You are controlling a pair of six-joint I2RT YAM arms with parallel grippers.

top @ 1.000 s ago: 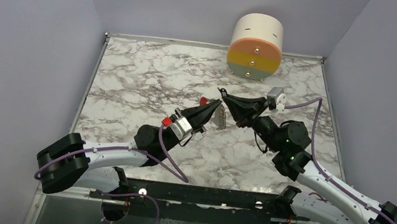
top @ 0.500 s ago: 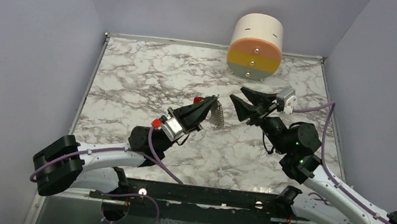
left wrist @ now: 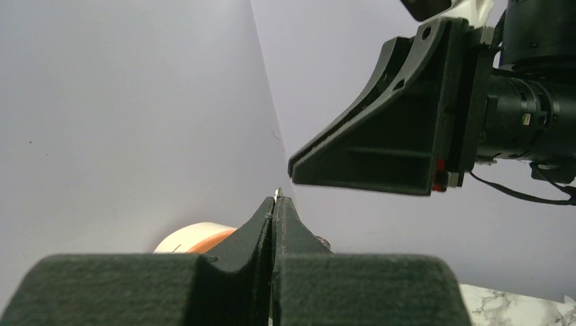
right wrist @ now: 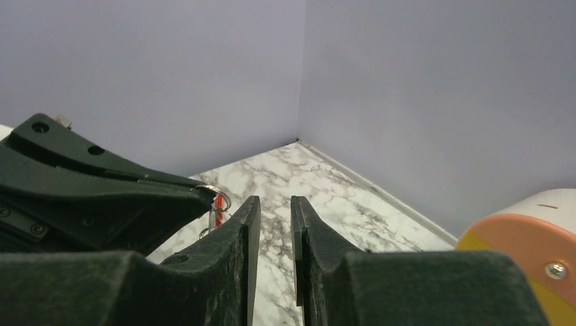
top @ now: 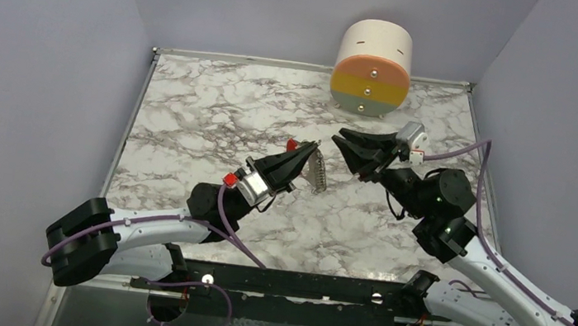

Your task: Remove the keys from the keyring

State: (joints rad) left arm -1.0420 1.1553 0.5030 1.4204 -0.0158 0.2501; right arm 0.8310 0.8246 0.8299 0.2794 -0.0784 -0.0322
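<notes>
While left pincer (top: 311, 150) clamps keyring (right wrist: 216, 191), keys (top: 318, 172) hang at its tip; right pincer (top: 337, 136) slightly parted, empty

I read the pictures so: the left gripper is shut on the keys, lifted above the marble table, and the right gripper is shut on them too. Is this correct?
Not quite. The right gripper holds nothing: the right wrist view shows an empty gap between its fingers. The rest stands: the left gripper is shut on the keys, above the marble table.
</notes>
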